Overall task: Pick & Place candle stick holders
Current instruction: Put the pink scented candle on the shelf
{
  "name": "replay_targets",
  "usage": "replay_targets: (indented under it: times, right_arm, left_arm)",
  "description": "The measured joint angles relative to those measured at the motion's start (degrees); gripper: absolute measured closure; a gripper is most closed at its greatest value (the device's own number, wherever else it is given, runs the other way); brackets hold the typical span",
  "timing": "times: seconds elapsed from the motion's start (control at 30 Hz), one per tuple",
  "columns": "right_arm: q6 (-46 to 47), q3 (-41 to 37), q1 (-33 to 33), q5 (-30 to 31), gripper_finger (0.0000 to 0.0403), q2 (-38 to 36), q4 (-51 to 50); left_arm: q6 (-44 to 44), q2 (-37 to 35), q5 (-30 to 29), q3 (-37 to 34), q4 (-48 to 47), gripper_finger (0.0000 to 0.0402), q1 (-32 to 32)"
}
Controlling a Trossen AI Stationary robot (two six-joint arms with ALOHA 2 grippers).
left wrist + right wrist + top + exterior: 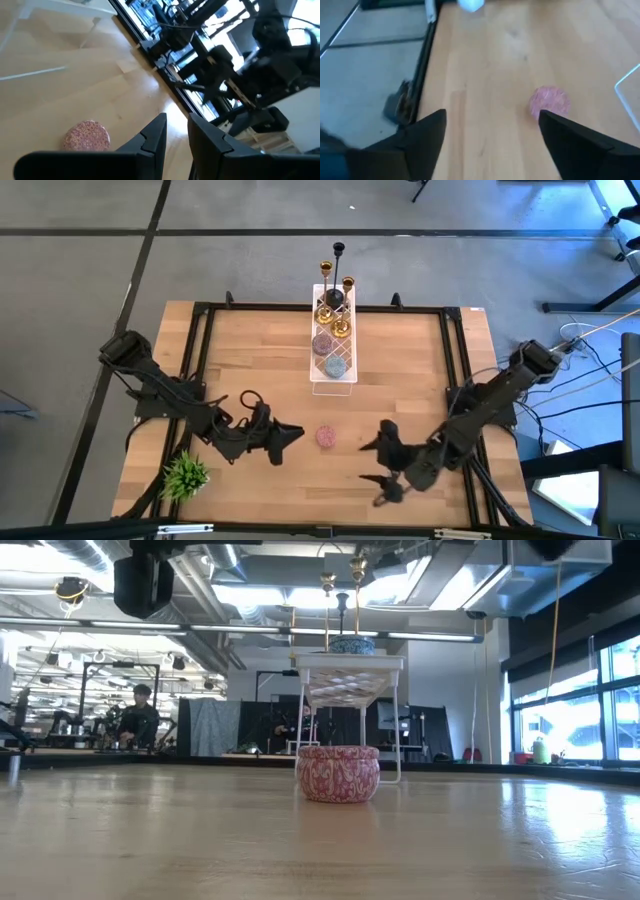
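Observation:
Several candle stick holders stand upright on their bases at the far end of a clear tray [345, 380] at the table's far middle: one black [338, 252], two gold [326, 272] [347, 284]. The low view shows their tips [342, 580] above the tray's white stand [348, 680]. A pink round tin [327, 437] [338, 773] sits on the table between my grippers. My left gripper [296, 434] [176, 132] hovers left of it, its fingers a narrow gap apart and holding nothing. My right gripper [373, 473] [492, 125] hovers to its near right, wide open and empty.
Two more round tins [324, 342] [337, 365] lie in the tray. A green plant tuft [185, 475] sits at the near left corner. A black metal frame [200, 310] borders the table. A person [135, 718] sits in the room behind. Bare wood lies around the pink tin.

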Motion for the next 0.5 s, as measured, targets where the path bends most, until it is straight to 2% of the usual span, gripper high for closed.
replay_targets:
  times: [0.13,0.27,0.37,0.5]
  right_arm:
    - [-0.91,0.0,-4.41,0.06,0.0047,3.11,6.96]
    - [-2.37,0.0,-7.16,0.12,0.0035,6.66,21.39]
    - [-3.53,0.04,-8.32,-0.47,0.0034,9.18,30.78]
    - [-4.63,0.04,-9.07,-0.46,0.0034,12.12,36.82]
  left_arm:
    - [0.77,0.0,3.83,0.0,-0.47,0.0327,0.66]
    - [1.24,0.0,7.87,0.0,-0.82,0.0327,1.17]
    - [1.19,0.0,7.11,0.0,-2.87,0.0327,0.52]
    - [-2.22,-0.04,2.67,0.0,-9.81,0.0338,-1.5]
